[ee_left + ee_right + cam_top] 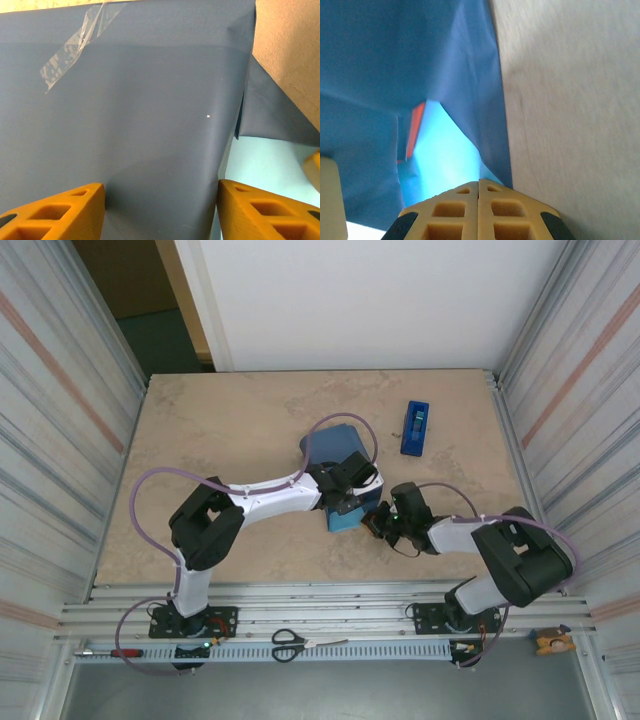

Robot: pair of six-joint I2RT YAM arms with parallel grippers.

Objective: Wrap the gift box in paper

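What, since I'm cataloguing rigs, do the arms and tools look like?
The left arm and right arm have white links, bulky black joints and looping purple cables. The left tool and right tool have orange fingers with rectangular cut-outs.

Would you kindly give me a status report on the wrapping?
Left gripper open over the paper. Right gripper shut at its end flap, gift box showing orange there. Tape dispenser aside.

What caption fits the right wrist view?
Shut right end effector at an open end fold of the paper, orange gift box peeking out.
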